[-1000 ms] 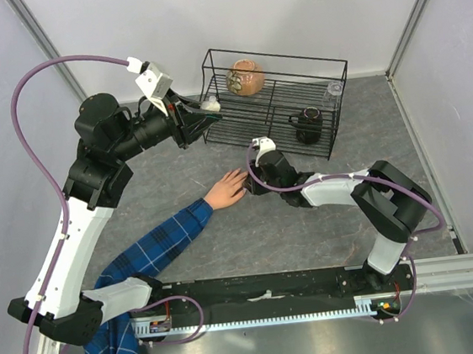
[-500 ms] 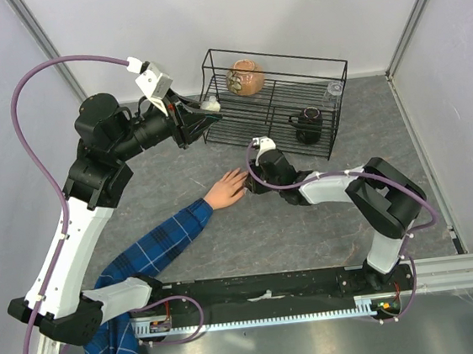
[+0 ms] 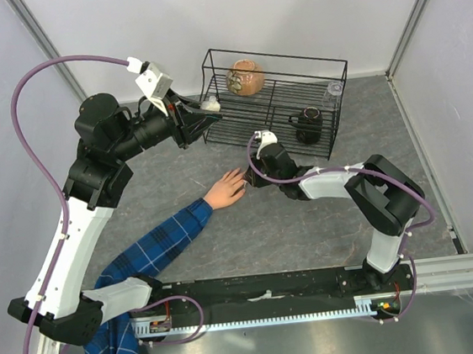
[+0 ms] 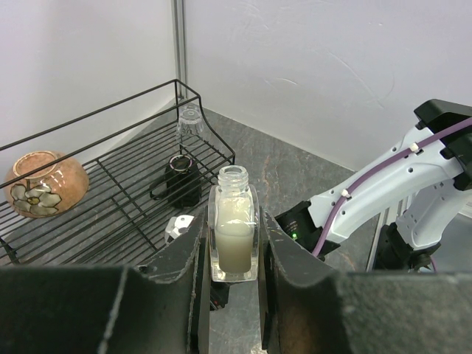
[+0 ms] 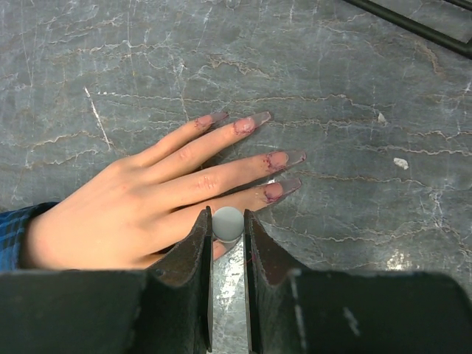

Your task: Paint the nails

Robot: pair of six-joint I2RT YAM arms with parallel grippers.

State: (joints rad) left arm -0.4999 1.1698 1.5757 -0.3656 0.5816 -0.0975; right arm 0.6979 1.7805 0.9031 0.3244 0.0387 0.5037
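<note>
A light skin-coloured hand (image 3: pixel 226 188) with a blue plaid sleeve (image 3: pixel 160 242) lies flat on the grey table, fingers pointing right. In the right wrist view its long pale nails (image 5: pixel 292 158) show reddish smears at their bases. My right gripper (image 5: pixel 227 218) is shut on a round whitish brush cap (image 5: pixel 228 223), seen end-on just over the thumb side of the hand (image 5: pixel 140 203); the brush tip is hidden. In the top view that gripper (image 3: pixel 252 180) sits at the fingertips. My left gripper (image 4: pixel 233 230) is shut on an open clear bottle (image 4: pixel 234 247) of pale liquid, held high by the rack (image 3: pixel 209 107).
A black wire rack (image 3: pixel 342 90) stands at the back, holding a brown ceramic bowl (image 3: pixel 245 78), a black cup (image 3: pixel 307 123) and a clear glass (image 3: pixel 334 91). Walls close in the left, back and right. A black rail (image 3: pixel 273 287) runs along the near edge.
My right gripper has shifted slightly away from me along the fingertips, still holding the cap. The hand and my left arm with the bottle have not moved.
</note>
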